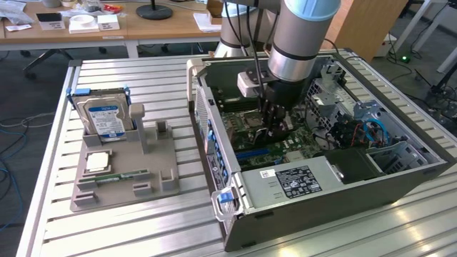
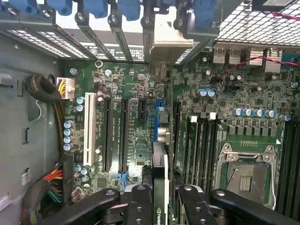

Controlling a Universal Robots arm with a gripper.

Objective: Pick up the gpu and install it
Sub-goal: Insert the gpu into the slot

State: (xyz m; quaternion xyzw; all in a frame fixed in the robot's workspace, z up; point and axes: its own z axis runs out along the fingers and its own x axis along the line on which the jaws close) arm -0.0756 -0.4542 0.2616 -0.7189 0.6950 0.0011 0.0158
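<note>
1. Pincer (image 2: 163, 199) is clamped on the gpu (image 2: 159, 164), one finger on each face. The card is seen edge-on, upright between the fingers (image 2: 140, 201).
2. Gpu is inside the open computer case (image 1: 321, 198), over the motherboard (image 2: 136, 145), running in line with the blue slot (image 2: 156, 119). Can't tell if its edge touches the slot.
3. Step in hand, my read: seating the card in the blue slot, not the black slots (image 2: 107, 136) or the white slot (image 2: 89, 129) beside it.
4. Keep the card square to the board with no tilt. The connector edge should be parallel to the slot along its full length, or one end will catch.
5. Bracket end has to drop in at the rear wall by the slot covers (image 2: 117, 40). It looks close; can't tell if engaged.
6. Press straight down and evenly. A sideways push risks bending the card or scraping the capacitors (image 2: 206, 93) nearby.
7. Exterior view: the arm (image 1: 303, 37) reaches down into the case. The cables (image 1: 367, 131) on the exterior view's right are apart from the card, so a snag is unlikely.
8. Hard drive (image 1: 107, 115) and memory stick (image 1: 121, 175) sit in the grey fixture (image 1: 121, 187) on the table (image 1: 143, 80), well apart from the pincer.
</note>
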